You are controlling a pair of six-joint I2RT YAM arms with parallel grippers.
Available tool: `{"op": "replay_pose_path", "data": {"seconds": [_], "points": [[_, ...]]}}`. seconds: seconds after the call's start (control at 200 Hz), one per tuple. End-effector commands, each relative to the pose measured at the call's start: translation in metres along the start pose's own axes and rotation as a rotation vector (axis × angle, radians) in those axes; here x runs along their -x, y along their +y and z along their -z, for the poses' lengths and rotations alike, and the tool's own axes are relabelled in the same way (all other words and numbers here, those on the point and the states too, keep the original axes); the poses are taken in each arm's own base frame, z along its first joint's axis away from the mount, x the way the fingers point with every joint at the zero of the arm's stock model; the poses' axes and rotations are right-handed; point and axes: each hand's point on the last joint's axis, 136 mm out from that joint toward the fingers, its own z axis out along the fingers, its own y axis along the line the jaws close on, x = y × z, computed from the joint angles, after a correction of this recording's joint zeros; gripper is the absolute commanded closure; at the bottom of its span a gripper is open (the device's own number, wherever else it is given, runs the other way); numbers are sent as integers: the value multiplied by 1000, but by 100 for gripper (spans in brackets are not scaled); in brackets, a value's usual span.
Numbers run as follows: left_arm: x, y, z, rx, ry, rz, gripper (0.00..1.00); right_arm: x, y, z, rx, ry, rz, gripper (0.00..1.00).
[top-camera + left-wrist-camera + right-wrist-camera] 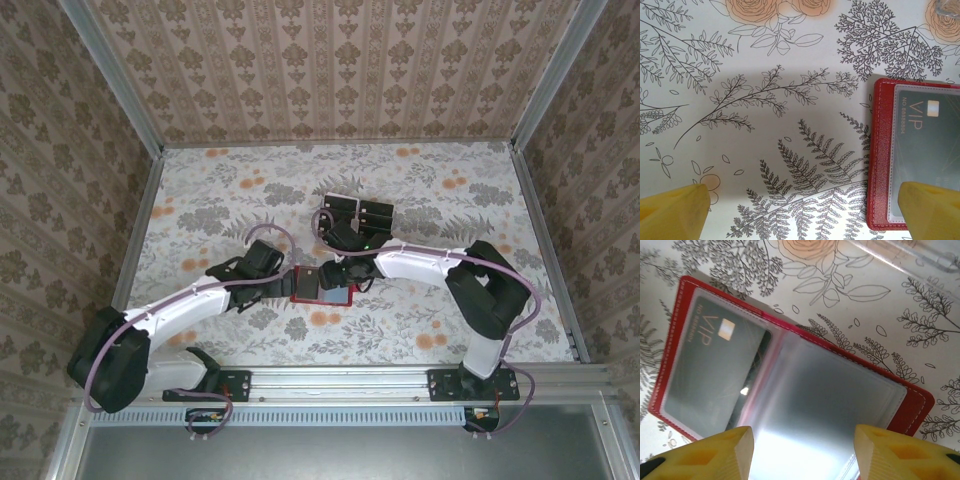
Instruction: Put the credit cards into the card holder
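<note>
Tabletop (230, 190): pale covering printed with grey foliage and orange roses. Walls (340, 70) on three sides: beige damask wallpaper. Aluminium corner posts (112, 80). Aluminium rail (340, 383) along near edge. Soft, even light.

Robot lab booth, wallpapered walls (330, 70), aluminium frame posts (112, 75), floral tabletop (230, 190), arms (190, 305) bolted to a rail (340, 383)

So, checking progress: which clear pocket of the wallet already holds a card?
The left pocket in the right wrist view, showing a dark VIP card; the other pocket looks empty.
</note>
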Motion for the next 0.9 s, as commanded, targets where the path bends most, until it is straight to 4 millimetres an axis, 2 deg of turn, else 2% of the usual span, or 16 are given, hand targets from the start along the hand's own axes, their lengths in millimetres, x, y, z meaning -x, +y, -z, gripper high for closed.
{"op": "replay_pose_path", "data": {"seconds": [0.0,0.36,0.895], "points": [[-6,1,0,4,11,13,0,1,-5,-6,-22,17,5,44],[-10,-7,-5,-6,18,-24,0,-7,16,-16,137,42,-102,43],[-16,-39,7,-150,-92,-123,0,6,31,-13,265,18,-287,43]]}}
